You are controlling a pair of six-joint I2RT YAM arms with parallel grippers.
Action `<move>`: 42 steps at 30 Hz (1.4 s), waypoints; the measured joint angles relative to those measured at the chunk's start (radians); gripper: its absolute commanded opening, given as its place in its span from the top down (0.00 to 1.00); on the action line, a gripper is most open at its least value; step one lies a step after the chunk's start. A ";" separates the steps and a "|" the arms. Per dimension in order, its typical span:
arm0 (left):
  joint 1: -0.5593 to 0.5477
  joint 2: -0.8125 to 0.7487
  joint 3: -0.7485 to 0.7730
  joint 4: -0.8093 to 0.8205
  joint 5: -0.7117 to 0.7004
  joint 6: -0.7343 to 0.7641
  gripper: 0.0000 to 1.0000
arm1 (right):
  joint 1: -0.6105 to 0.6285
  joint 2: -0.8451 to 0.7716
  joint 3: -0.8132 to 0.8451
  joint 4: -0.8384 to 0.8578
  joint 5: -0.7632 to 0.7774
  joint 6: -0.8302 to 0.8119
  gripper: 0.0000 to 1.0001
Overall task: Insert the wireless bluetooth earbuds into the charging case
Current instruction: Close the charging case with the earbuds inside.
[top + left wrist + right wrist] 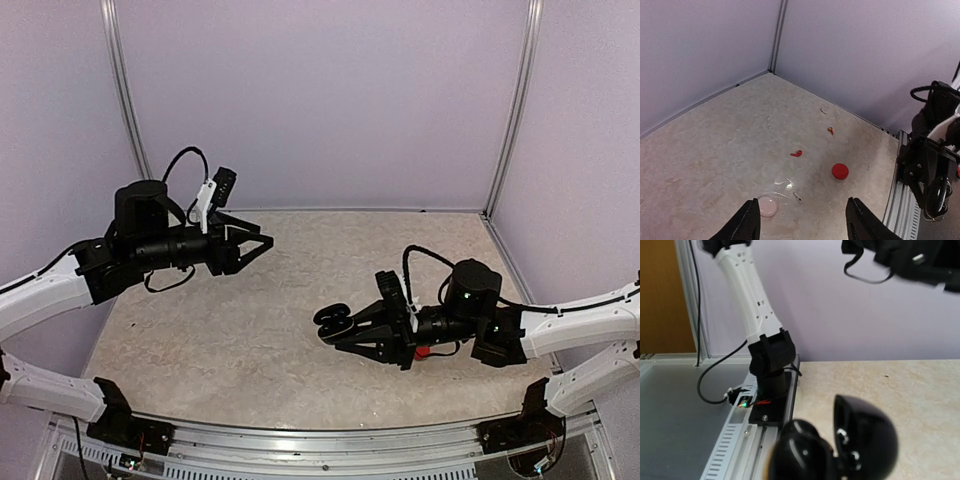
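Red earbud loose; right gripper (338,330) clenched on the open black case (333,318).
Red earbud (796,153) lies near the red case (840,171); left gripper (802,210) spread, empty, well apart from it. Likely light, slick, tiny: pinch the stem gently.

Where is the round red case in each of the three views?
Top external: the round red case peeks out beneath the right arm, right of centre.
Left wrist: lower right of centre.
Right wrist: not in it.
Shared landmark: the aluminium rail carrying the arm bases.
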 measured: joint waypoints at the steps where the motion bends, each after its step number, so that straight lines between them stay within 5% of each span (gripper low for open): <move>1: -0.036 0.009 0.000 0.003 0.017 0.008 0.45 | 0.000 -0.001 0.000 -0.002 -0.005 -0.005 1.00; 9: -0.249 0.102 0.014 0.013 0.065 0.060 0.53 | 0.000 -0.001 0.000 -0.013 -0.038 -0.026 1.00; 29: -0.432 0.181 0.076 0.007 -0.042 0.188 0.60 | 0.000 -0.014 0.000 -0.012 -0.034 -0.018 1.00; 37: -0.508 0.142 0.075 0.013 -0.116 0.251 0.55 | -0.007 -0.014 -0.008 -0.011 -0.027 0.010 1.00; 42: -0.549 0.122 0.060 0.018 -0.200 0.282 0.38 | -0.008 -0.014 -0.011 0.002 -0.005 0.046 1.00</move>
